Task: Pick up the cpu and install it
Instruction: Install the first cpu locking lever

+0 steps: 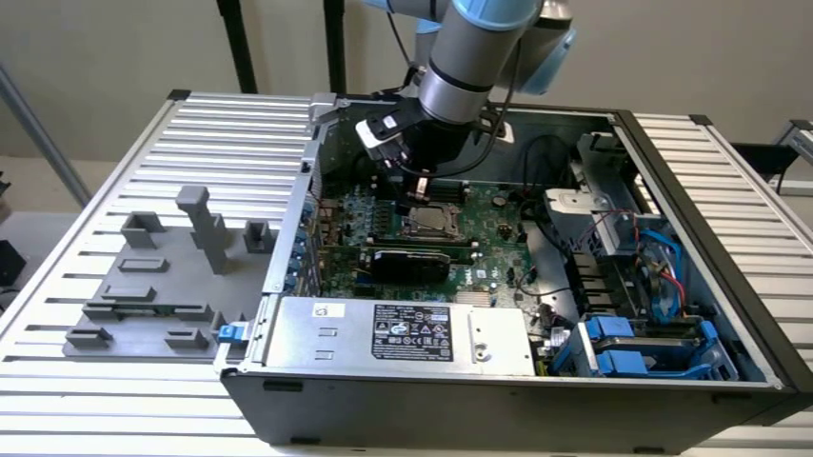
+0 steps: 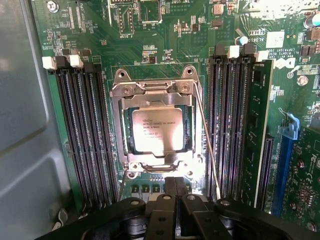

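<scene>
- The cpu (image 2: 155, 132) (one, silver-topped) lies flat on the motherboard (image 2: 190, 35), enclosed by the metal socket frame (image 2: 116, 100). In the exterior view it sits near the board's middle, inside the open computer case (image 1: 508, 400).
- The hand (image 2: 175, 185) is closed, fingers together, and grips nothing. It hangs over the board just beside the socket frame's edge.
- Handling (a judgement, not an observation): the cpu is likely light, stiff and thin. Its smooth metal top probably offers little friction, and its underside is probably fragile.
- Hold points: the two opposite side edges appear the safest places to take it. Keep it level and avoid pressing on the top.
- Count, task item: one cpu and one socket frame.
- Count, nearby: two banks of memory slots (image 2: 80, 135), one on each side of the frame. One memory module (image 2: 257, 130) stands in an outer slot.
- Count, outside the case: a group of grey fixture blocks (image 1: 166, 276) rests on the ribbed surface (image 1: 242, 124), at the exterior view's left.
</scene>
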Robot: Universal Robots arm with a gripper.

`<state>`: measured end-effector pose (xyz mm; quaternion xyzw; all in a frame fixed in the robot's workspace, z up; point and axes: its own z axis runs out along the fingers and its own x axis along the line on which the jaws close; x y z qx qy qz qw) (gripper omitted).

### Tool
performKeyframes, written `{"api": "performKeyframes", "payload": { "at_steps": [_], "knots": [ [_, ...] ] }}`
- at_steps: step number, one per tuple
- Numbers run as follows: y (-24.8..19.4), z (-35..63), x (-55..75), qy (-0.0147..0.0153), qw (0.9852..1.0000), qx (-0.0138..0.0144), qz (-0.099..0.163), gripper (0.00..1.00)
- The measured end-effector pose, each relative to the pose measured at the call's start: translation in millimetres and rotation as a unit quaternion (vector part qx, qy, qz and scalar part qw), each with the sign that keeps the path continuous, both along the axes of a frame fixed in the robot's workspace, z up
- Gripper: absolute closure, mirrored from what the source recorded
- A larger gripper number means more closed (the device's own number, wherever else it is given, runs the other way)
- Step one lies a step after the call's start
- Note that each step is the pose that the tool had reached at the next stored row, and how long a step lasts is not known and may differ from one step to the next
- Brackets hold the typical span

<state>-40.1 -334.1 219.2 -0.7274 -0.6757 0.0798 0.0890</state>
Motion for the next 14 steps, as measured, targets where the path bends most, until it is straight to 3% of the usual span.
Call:
{"api": "performKeyframes", "payload": {
  "at_steps": [6, 10, 12, 14],
  "knots": [
    [-1.2, 6.8, -23.6, 0.0000, 1.0000, 0.0051, 0.000, 0.89],
    [-1.4, 16.2, -35.5, 0.0000, 0.9999, 0.0142, -0.001, 0.89],
    [-1.4, 18.3, -38.1, -0.0001, 0.9998, 0.0197, -0.005, 0.89],
    [-1.5, 18.4, -38.4, -0.0003, 0.9996, 0.0234, -0.014, 0.89]
  ]
}}
